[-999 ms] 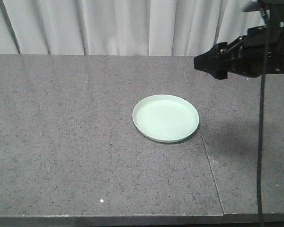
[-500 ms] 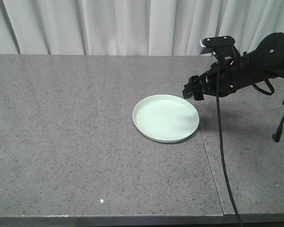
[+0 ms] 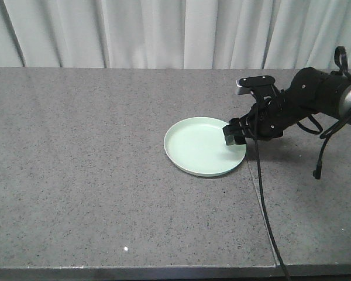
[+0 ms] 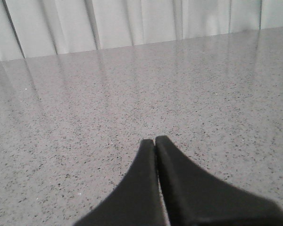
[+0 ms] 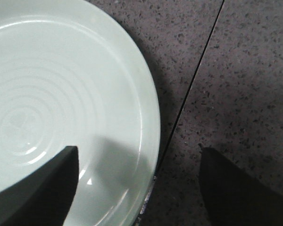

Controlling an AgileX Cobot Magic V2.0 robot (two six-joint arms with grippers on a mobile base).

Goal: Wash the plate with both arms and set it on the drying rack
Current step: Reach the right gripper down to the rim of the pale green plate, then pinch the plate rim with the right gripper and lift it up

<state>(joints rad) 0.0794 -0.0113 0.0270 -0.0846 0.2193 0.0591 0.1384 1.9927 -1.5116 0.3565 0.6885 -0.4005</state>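
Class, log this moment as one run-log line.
right hand: open, straddling plate rim | left hand: shut, over counter | plate: flat on counter, ungripped

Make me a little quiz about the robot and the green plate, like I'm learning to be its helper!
1. True or false: the plate is lifted off the countertop.
2. Pick one. The right gripper is:
A) open, with a finger on each side of the plate's rim
B) shut, far from the plate
C) carrying a sponge
3. Fill in the blank: the left gripper is ____ (open or shut).

Key:
1. False. The plate lies flat on the countertop.
2. A
3. shut
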